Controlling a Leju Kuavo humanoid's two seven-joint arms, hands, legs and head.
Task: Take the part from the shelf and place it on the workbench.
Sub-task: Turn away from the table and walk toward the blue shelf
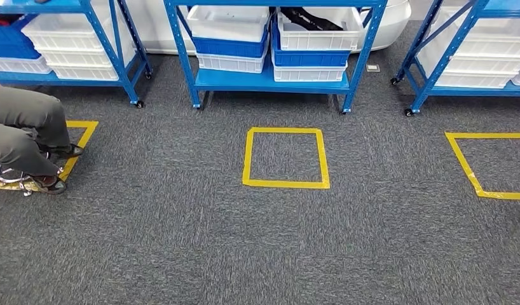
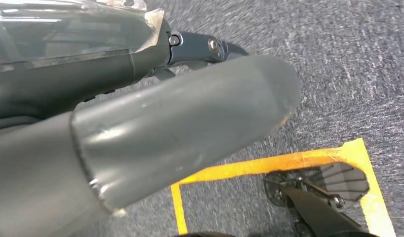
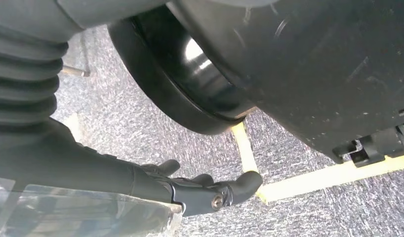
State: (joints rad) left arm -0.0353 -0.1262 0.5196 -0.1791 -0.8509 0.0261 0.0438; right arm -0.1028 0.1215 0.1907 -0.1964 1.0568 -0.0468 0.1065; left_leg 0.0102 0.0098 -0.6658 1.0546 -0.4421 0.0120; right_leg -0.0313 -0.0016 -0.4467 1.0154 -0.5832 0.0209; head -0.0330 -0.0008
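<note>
A blue shelf (image 1: 270,79) stands at the far side of the grey carpet (image 1: 181,241), holding white and blue bins (image 1: 229,32); a dark part (image 1: 311,19) lies in the far right bin, well apart from both hands. The left hand (image 2: 155,128) and right hand (image 3: 190,190) hang over the carpet with fingers extended, holding nothing. A yellow tape square (image 1: 286,157) lies before the shelf. A seated person's legs (image 1: 28,136) are at left.

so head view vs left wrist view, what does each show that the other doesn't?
Head view alone: blue metal shelves holding white and blue plastic bins, and a seated person's legs. Left wrist view alone: the left hand, its thick grey thumb large in the foreground, holding nothing. Both: grey carpet marked with yellow tape squares.
</note>
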